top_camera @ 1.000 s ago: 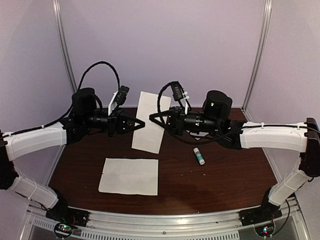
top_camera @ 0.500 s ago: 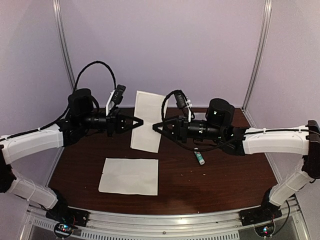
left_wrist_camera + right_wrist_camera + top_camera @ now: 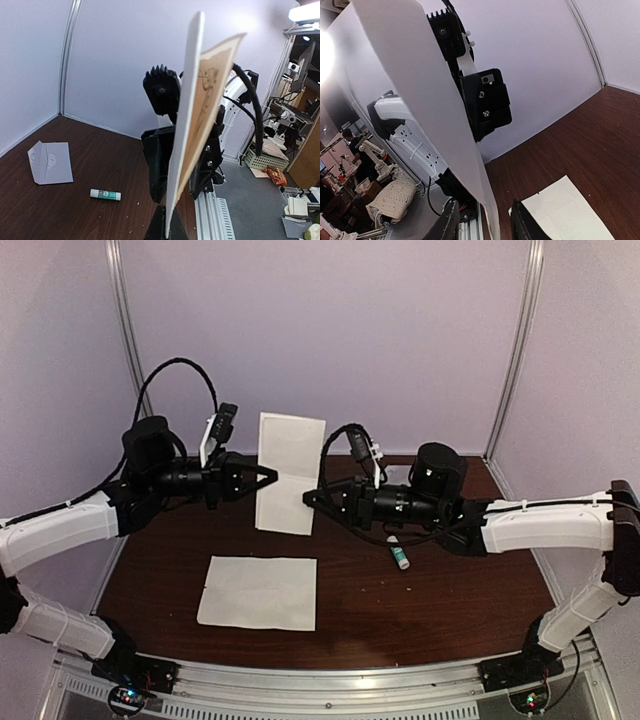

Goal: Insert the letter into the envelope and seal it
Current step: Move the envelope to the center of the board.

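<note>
We see both arms reaching high and level over the desk [image 3: 450,600], forearms turned inward so the two pincers face each other tip to tip. The left pincer [image 3: 270,476] is pressed together on the left edge of the letter [image 3: 290,455], which stands upright in the air between the tips. The right pincer [image 3: 308,498] sits at the letter's lower right edge. Its fingers [image 3: 451,222] are spread, and the sheet passes through the gap unclamped. The envelope [image 3: 50,162] lies flat on the desk well ahead of the left pincer, near a glue stick [image 3: 400,554]. A white sheet [image 3: 258,592] lies flat below both pincers.
</note>
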`<state>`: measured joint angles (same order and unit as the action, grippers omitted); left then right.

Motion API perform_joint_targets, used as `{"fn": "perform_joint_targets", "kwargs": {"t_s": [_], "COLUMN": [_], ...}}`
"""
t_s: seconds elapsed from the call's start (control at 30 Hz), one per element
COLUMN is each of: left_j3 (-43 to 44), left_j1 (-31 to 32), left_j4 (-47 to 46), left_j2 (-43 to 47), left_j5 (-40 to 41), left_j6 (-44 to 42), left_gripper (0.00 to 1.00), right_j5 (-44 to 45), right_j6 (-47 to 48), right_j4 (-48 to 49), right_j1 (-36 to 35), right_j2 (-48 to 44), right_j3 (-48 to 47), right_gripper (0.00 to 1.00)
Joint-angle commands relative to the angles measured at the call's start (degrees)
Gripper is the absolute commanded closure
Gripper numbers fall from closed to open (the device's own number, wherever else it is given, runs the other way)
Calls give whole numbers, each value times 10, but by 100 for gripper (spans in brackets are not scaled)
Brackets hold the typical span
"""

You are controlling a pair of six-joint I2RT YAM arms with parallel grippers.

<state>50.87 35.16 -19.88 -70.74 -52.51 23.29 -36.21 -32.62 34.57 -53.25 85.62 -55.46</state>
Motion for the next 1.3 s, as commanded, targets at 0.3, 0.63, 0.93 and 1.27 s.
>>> {"fn": "perform_joint_targets", "kwargs": {"t_s": [0.3, 0.63, 0.93, 1.27], "left_j3": [-11, -14, -14, -6], "left_j1": [-17, -25, -26, -9], "left_j4": [-54, -59, -59, -50], "left_j2": [22, 27, 25, 11], "left_j5": [9, 14, 12, -18], "left_j6": [18, 21, 19, 8], "left_gripper": [100, 100, 100, 100], "right_j5": [-2, -3, 3, 35], "right_j6": [-27, -32, -32, 66], "right_j4": [39, 40, 49, -50], "right_j1": [-22, -25, -25, -7], "right_j2": [28, 36, 33, -9], "right_j3": [28, 40, 39, -47], "right_gripper": [100, 77, 99, 48]}}
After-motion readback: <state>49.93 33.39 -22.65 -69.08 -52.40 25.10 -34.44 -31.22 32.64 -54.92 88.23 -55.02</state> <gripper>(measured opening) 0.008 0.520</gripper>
